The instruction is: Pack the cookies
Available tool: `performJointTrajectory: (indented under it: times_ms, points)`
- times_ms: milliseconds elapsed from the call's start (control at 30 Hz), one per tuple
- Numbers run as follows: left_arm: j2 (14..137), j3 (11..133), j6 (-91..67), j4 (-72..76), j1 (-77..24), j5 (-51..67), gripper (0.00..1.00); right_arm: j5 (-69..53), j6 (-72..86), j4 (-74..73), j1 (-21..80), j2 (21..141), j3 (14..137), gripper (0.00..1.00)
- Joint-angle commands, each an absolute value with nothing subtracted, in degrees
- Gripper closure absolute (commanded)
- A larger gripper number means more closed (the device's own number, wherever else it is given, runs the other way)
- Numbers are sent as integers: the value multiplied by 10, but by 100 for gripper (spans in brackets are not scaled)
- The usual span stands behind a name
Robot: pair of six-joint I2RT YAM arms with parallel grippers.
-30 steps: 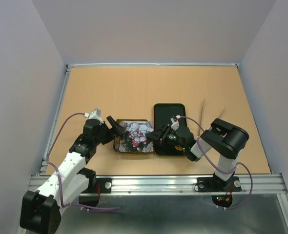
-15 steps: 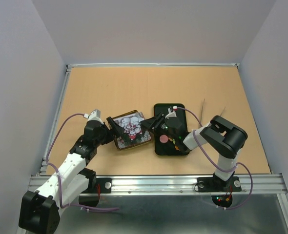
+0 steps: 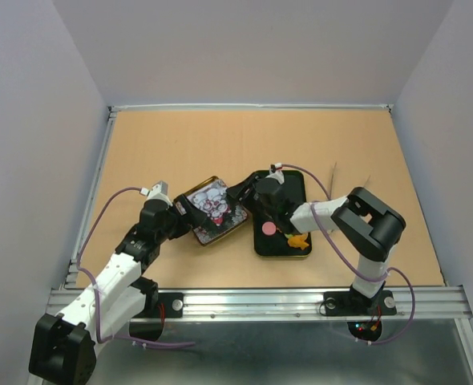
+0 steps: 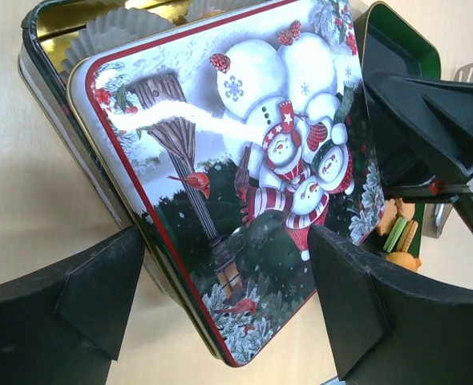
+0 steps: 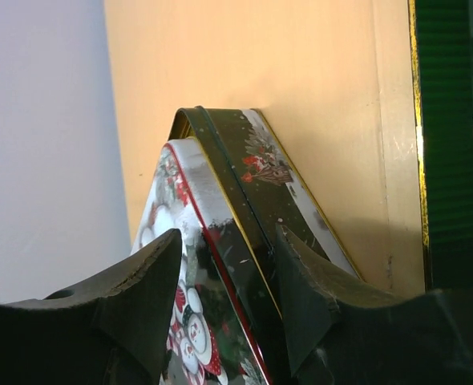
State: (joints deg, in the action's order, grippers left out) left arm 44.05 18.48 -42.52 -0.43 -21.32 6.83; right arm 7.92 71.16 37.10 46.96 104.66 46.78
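On the desk (image 3: 220, 144), the snowman tin (image 3: 212, 210) is lying askew with its lid (image 4: 260, 184) sitting crooked on top, beside the black tray (image 3: 268, 247). The left gripper (image 4: 224, 265) is standing wide open astride the tin's near corner; the right gripper (image 5: 228, 265) is straddling the lid's rim, gripping or not I cannot tell. A few of the cookies (image 3: 268, 228) are lying loose in the tray, so packing is looking unfinished

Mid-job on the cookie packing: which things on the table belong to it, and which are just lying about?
Part of the job:
- cookies on the black tray
- tin lined with paper cups
- snowman lid, tilted over the tin

Lying about:
- two thin utensils to the right of the tray, too small to identify
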Motion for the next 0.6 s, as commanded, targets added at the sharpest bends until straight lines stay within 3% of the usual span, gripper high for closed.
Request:
performJointTrajectory:
  times_ms: [0,300,567]
  points:
    - [441,172,-457,40,-235,159,9,22,720,329,527,1041,545,45]
    - [426,170,-468,33,-235,147,13,41,676,201,531,1068,671,45]
    - [441,181,-467,17,-235,128,13,42,678,182,531,1095,706,45]
